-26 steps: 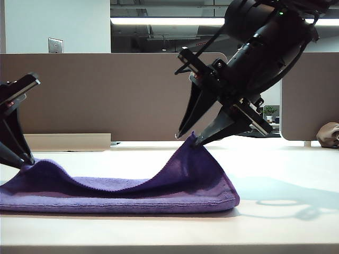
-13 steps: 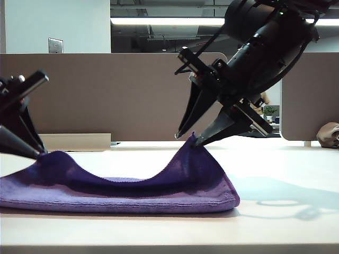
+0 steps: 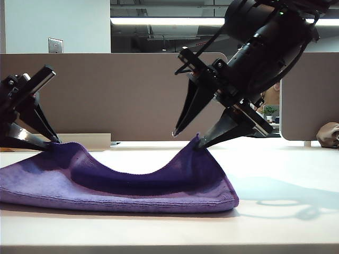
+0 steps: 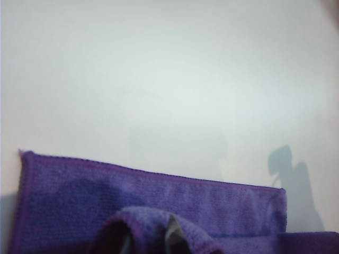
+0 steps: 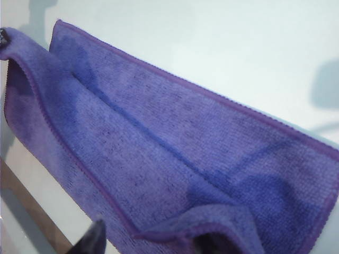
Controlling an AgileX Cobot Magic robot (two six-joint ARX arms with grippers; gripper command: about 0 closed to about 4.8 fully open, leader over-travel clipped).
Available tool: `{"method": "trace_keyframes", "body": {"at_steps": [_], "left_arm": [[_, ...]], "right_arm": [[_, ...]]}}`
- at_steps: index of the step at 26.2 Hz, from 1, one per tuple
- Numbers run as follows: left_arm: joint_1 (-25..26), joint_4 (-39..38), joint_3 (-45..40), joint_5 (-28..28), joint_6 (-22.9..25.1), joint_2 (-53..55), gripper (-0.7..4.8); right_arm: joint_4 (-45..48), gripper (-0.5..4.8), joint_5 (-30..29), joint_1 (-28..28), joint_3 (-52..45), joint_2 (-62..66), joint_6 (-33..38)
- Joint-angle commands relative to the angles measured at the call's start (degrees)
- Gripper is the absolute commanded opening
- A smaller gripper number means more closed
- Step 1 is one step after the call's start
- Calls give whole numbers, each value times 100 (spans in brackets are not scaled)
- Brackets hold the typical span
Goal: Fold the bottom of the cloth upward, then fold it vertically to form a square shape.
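The purple cloth (image 3: 122,190) lies folded in a long band across the white table (image 3: 286,222), and both of its upper corners are raised. My left gripper (image 3: 54,144) is at the left corner. In the left wrist view the hem (image 4: 159,214) arches over one finger of that gripper (image 4: 150,241), and the other finger's tip shows in front of the cloth. My right gripper (image 3: 186,140) hangs over the right corner with its jaws apart. In the right wrist view the cloth (image 5: 175,159) drapes over one finger of the right gripper (image 5: 156,241). The other finger (image 5: 95,237) is bare, beside the cloth's edge.
A brownish-grey lump (image 3: 328,135) sits at the far right of the table. Brown partition panels (image 3: 116,95) stand behind the table. The table's front edge runs just below the cloth.
My left gripper rose and moved right, lifting the cloth's left corner with it. The right gripper stayed in place and its jaws spread apart.
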Motion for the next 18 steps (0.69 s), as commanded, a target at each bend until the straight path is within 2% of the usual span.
{"method": "trace_keyframes", "body": {"at_steps": [1, 2, 4, 12, 18], "left_arm": [[15, 61, 24, -105, 11, -24, 147], [15, 63, 24, -107, 11, -24, 160], [17, 59, 24, -107, 9, -24, 162], [24, 63, 24, -367, 7, -24, 162], [157, 92, 24, -319, -52, -24, 161]], "right_arm": [[37, 270, 0, -20, 33, -26, 0], [37, 303, 24, -22, 33, -26, 0], [35, 328, 33, -48, 33, -26, 2], [22, 328, 142, -190, 33, -28, 2], [52, 328, 214, -284, 33, -33, 2]]}}
